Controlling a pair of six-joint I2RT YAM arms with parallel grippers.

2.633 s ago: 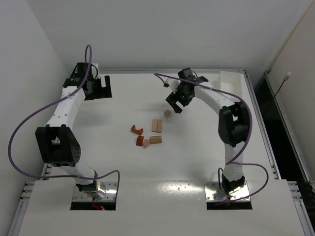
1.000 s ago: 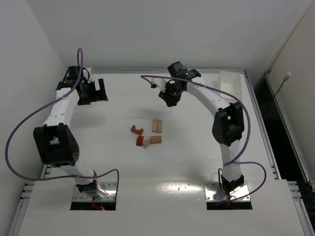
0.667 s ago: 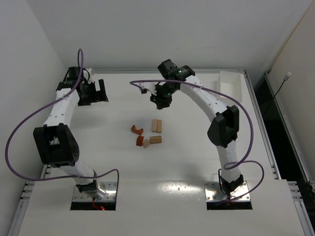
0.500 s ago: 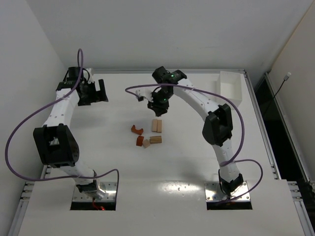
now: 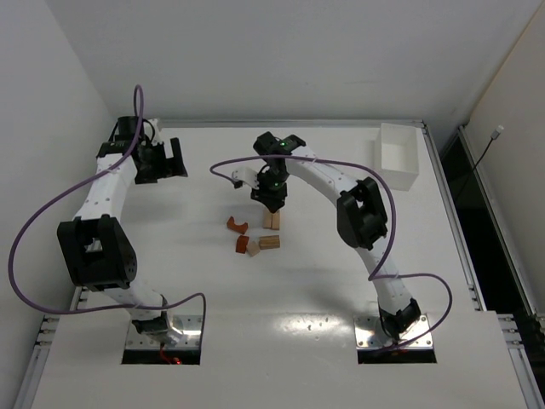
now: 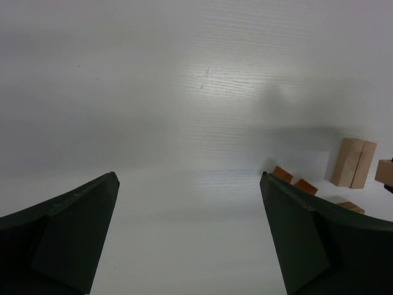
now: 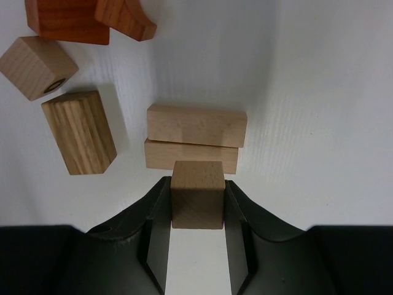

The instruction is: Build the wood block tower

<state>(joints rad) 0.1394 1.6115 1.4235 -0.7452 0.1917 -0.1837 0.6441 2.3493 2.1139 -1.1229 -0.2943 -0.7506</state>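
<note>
My right gripper is shut on a pale tan cube and holds it just above two pale rectangular wood blocks that lie side by side on the table. Near them lie a tan block, a tan cube, a reddish-orange block and a reddish arch. No tower shows in any view; the loose blocks lie flat. My left gripper stands open at the far left with nothing between its fingers.
A white rectangular box stands at the back right corner. The right arm's purple cable loops over the table to the left of the blocks. In the left wrist view the block pair is far to the right.
My right arm has swung left from the back of the table with the cube and come down over the pair of pale blocks. The left arm has stayed still.
</note>
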